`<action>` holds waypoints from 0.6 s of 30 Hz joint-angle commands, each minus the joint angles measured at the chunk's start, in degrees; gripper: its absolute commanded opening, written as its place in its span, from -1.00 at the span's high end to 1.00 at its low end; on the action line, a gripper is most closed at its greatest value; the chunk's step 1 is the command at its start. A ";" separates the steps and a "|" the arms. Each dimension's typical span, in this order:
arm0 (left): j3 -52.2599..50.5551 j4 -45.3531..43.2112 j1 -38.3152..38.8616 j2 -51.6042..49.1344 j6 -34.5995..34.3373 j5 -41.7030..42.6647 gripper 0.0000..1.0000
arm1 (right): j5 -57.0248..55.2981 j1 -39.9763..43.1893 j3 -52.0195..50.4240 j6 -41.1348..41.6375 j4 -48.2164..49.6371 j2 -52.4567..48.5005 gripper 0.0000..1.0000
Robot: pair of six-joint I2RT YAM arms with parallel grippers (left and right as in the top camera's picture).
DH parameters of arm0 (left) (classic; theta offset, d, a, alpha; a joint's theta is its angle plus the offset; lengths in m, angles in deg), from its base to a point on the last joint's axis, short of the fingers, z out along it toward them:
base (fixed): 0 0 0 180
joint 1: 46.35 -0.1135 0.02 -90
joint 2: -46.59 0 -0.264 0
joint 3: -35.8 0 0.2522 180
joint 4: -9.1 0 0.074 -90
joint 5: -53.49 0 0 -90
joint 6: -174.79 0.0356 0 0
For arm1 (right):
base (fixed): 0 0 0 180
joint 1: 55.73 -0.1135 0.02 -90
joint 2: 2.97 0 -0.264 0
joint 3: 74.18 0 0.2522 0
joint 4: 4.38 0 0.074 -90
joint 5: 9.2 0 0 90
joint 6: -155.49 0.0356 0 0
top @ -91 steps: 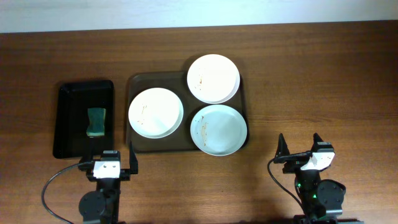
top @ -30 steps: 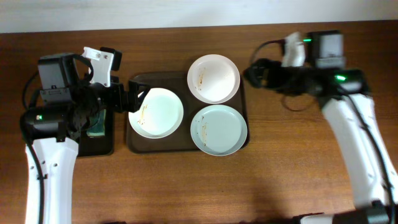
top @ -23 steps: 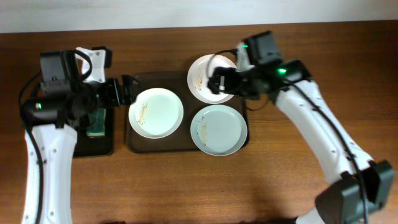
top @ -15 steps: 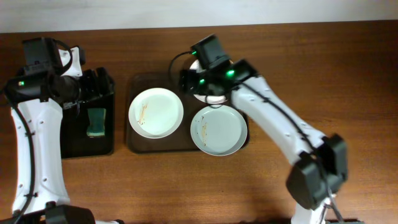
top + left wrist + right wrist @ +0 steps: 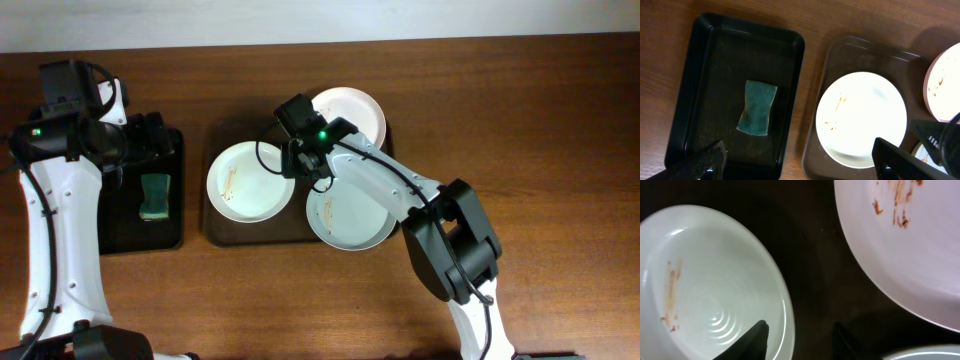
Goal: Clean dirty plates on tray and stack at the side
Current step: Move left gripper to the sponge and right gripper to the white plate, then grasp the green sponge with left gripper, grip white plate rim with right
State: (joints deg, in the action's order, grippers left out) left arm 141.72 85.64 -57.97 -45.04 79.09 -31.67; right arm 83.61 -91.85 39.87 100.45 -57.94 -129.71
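**Right hand [image 5: 799, 326] straddling a plate rim, left hand [image 5: 798, 145] up over the sponge tray**

All three round shallow white plates sit on the big brown rectangular tray [image 5: 240, 232] mid-desk [image 5: 520, 150]. The right hand is partly open and holding nothing. One finger is over the right edge of the left smudged plate [image 5: 250, 182] and the other over bare tray beside it, so I'd guess it's going for that rim. Best bet is to drop straight down, slip the outer finger under the lip and close gently. It should keep clear of the far plate [image 5: 355, 112] and the bluish plate [image 5: 350, 215]. The left hand is wide open and empty too, above the small black tray [image 5: 705, 60] holding the green sponge [image 5: 757, 107].
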 commanded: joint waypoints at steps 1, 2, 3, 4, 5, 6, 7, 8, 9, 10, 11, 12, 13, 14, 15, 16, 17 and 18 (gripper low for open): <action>0.94 -0.11 -0.17 -0.31 -0.72 -0.81 -0.85 | -0.04 -0.59 0.76 0.68 0.22 -2.08 0.21; 0.74 -0.11 -0.17 -0.33 -0.72 -0.81 -0.85 | -0.02 -0.70 0.76 0.68 0.42 -2.64 0.21; 0.66 -0.09 -0.17 -0.50 -0.72 -0.81 -0.86 | 0.50 -0.98 0.76 0.66 0.81 -3.06 0.21; 0.66 0.07 -0.17 -0.74 -0.72 -0.81 -0.85 | 0.87 -1.16 0.76 0.46 1.20 -3.63 0.23; 0.66 0.13 -0.17 -1.03 -0.72 -0.81 -0.86 | 1.25 -1.42 0.76 0.20 1.64 -3.91 0.24; 0.66 0.31 -0.17 -1.40 -0.72 -0.83 -0.86 | 1.44 -1.77 0.76 0.00 2.01 -4.31 0.25; 0.66 0.42 -0.17 -1.92 -0.72 -0.83 -0.86 | 1.46 -1.97 0.76 -0.15 2.21 -4.59 0.27; 0.66 0.66 -0.17 -2.45 -0.72 -0.83 -0.86 | 1.42 -2.14 0.76 -0.15 2.32 -4.81 0.31; 0.66 1.01 -0.17 -3.21 -0.72 -0.81 -0.86 | 1.44 -2.19 0.76 -0.15 2.32 -4.81 0.40; 0.66 1.31 -0.17 -3.89 -0.72 -0.83 -0.85 | 1.44 -2.19 0.76 -0.15 2.32 -4.81 0.46; 0.66 1.66 -0.17 -4.85 -0.72 -0.83 -0.85 | 1.44 -2.16 0.76 -0.15 2.32 -4.81 0.52; 0.66 2.12 -0.17 -5.70 -0.72 -0.83 -0.86 | 1.42 -2.16 0.76 -0.15 2.32 -4.81 0.57; 0.66 2.54 -0.17 -6.45 -0.70 -1.18 -0.85 | 1.42 -2.19 0.76 -0.15 2.36 -4.85 0.63; 0.66 3.04 -0.17 -7.28 -0.72 -1.60 -0.85 | 1.42 -2.19 0.76 -0.15 2.38 -4.90 0.65; 0.66 3.69 -0.17 -8.33 -0.72 -1.90 -0.86 | 1.42 -2.19 0.76 -0.15 2.38 -4.92 0.69; 0.66 4.09 -0.17 -9.20 -0.72 -2.19 -0.85 | 1.40 -2.16 0.74 -0.13 2.40 -4.94 0.73; 0.66 4.37 -0.17 -9.86 -0.70 -2.36 -0.86 | 1.40 -2.19 0.74 -0.15 2.40 -4.98 0.79; 0.66 4.55 -0.17 -10.56 -0.72 -2.36 -0.85 | 1.40 -2.19 0.74 -0.15 2.38 -5.07 0.88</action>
State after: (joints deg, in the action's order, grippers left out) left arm 141.72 89.60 -57.97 -53.39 79.09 -32.76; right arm 84.94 -93.70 39.87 100.23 -55.73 -133.66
